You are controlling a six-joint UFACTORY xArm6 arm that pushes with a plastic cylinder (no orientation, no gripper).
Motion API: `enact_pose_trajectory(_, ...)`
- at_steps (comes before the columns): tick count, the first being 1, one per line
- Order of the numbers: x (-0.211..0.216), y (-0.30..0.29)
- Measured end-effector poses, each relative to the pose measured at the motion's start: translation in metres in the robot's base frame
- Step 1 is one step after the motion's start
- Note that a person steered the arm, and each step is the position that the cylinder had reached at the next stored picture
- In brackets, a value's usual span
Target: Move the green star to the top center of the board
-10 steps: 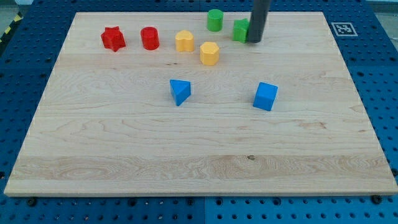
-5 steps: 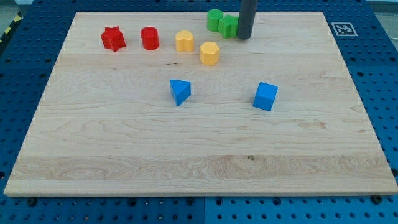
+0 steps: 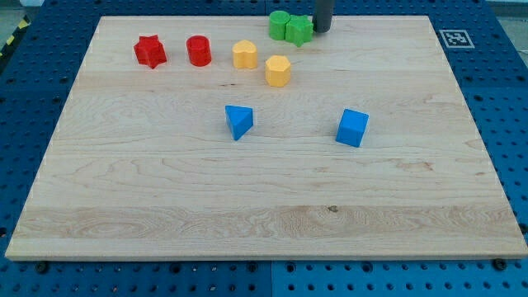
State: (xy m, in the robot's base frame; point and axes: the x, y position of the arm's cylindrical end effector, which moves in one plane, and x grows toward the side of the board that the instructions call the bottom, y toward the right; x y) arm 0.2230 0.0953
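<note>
The green star (image 3: pixel 299 30) lies near the view's top edge, a little right of the middle. It touches a green cylinder (image 3: pixel 279 25) on its left. My tip (image 3: pixel 322 30) is right beside the star's right side, at the top of the wooden board (image 3: pixel 264 198).
A red star (image 3: pixel 149 51) and a red cylinder (image 3: pixel 198 50) lie at the upper left. Two yellow blocks (image 3: pixel 244 54) (image 3: pixel 278 71) lie below the green pair. A blue wedge (image 3: pixel 238 121) and a blue cube (image 3: pixel 352 128) lie mid-board.
My tip moved left and up, pushing the green star left against the green cylinder, which then shifted a little left and up with it.
</note>
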Motion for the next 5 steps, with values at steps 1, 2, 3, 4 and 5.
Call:
enact_pose_trajectory(1,-0.001,-0.017)
enact_pose_trajectory(2,-0.006,-0.033)
enact_pose_trajectory(3,-0.009,-0.036)
enact_pose_trajectory(4,-0.011,-0.041)
enact_pose_trajectory(5,-0.011,-0.046)
